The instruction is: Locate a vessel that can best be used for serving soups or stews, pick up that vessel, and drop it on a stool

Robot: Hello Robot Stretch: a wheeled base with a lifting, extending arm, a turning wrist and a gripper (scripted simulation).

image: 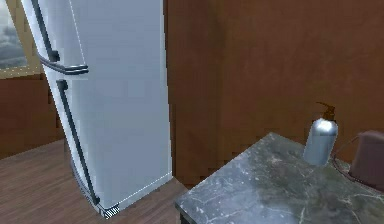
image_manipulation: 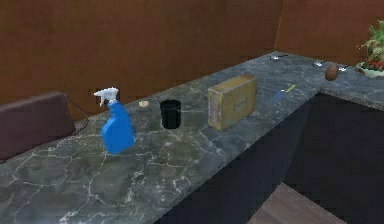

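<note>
A dark marble counter (image_manipulation: 200, 170) runs across the arm side view. On it stand a blue spray bottle (image_manipulation: 117, 128) with a white trigger, a small black cup (image_manipulation: 171, 113) and a cardboard box (image_manipulation: 232, 101). A small brown rounded thing (image_manipulation: 330, 72) sits far along the counter at the right; its kind cannot be told. In the forward view, a corner of the marble counter (image: 260, 190) carries a pale blue-grey soap bottle (image: 320, 138) with a dark pump top.
A tall white fridge (image: 110, 90) stands against brown walls at the forward view's left, on wood floor (image: 40, 185). A dark brown block (image_manipulation: 35, 122) sits at the counter's left end. A potted plant (image_manipulation: 372, 45) is at the far right. A thin stick-like item (image_manipulation: 285, 92) lies past the box.
</note>
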